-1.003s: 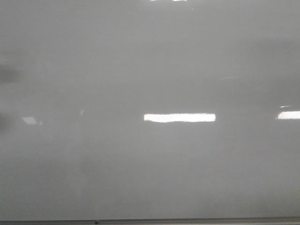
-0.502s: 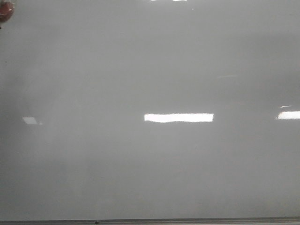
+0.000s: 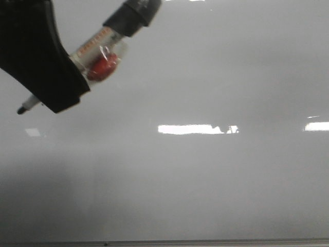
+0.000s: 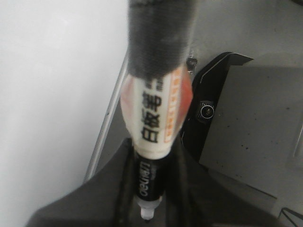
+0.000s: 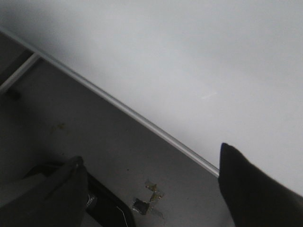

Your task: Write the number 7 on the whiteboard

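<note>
In the front view I see the whiteboard point(image 3: 205, 180) filling the whole frame, glossy and grey, with a thin metal strip point(image 3: 205, 242) along the bottom edge; I can find no marker line on it, so the number 7 is not on the part I can see. The left end effector point(image 3: 41, 56) comes in at the upper left as a black mass, cut off by the top and left edges; it is pinching a marker point(image 3: 100, 51) that lies on a slant, its dark tip point(image 3: 21, 110) poking out at lower left and its black back end point(image 3: 134, 14) running off the top. Whether the tip touches the board I cannot tell from here.

In the left wrist view the marker point(image 4: 156, 109) is blurred and close, its white and orange label only partly readable; the end effector's fingers point(image 4: 189, 189) close around its lower barrel; the board point(image 4: 47, 94) lies at the left.

In the right wrist view the right end effector point(image 5: 151, 184) shows only two dark fingertips, spread well apart with nothing between them; the board point(image 5: 189, 56) fills the upper right, and a dim floor point(image 5: 71, 123) lies below its edge.
</note>
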You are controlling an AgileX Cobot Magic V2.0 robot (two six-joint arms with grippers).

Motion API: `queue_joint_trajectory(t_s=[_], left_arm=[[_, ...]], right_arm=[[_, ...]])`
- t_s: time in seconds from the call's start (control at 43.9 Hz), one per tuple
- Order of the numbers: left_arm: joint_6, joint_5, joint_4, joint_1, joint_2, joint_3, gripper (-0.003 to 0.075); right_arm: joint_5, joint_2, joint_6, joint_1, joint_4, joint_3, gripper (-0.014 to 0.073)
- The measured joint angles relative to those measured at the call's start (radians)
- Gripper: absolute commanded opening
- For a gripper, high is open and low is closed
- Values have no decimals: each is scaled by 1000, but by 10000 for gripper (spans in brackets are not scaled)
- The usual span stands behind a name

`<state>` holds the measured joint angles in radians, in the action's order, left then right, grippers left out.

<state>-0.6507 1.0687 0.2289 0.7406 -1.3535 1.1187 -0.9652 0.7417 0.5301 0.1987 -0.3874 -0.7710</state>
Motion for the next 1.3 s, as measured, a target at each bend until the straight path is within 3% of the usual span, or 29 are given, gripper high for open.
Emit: queue_joint_trajectory(t_s=[0.205, 0.342, 0.616, 0.752, 0.935, 1.3], left_arm=[[-40, -28, 0, 112, -43, 4, -20], [-47, -38, 0, 153, -43, 4, -20], [-70, -45, 0, 177, -43, 4, -20], [-70, -47, 0, 177, -43, 4, -20], [-70, -49, 0, 177, -43, 4, -20], [-70, -83, 0, 177, -43, 4, -20]], right_arm=[[-37, 107, 286, 137, -116, -29, 592], [8, 173, 380, 237, -174, -29, 592], [56, 338, 409, 414, -195, -137, 590], [72, 391, 409, 465, -199, -190, 503], [77, 410, 409, 480, -198, -203, 391], [77, 416, 409, 480, -192, -203, 358]])
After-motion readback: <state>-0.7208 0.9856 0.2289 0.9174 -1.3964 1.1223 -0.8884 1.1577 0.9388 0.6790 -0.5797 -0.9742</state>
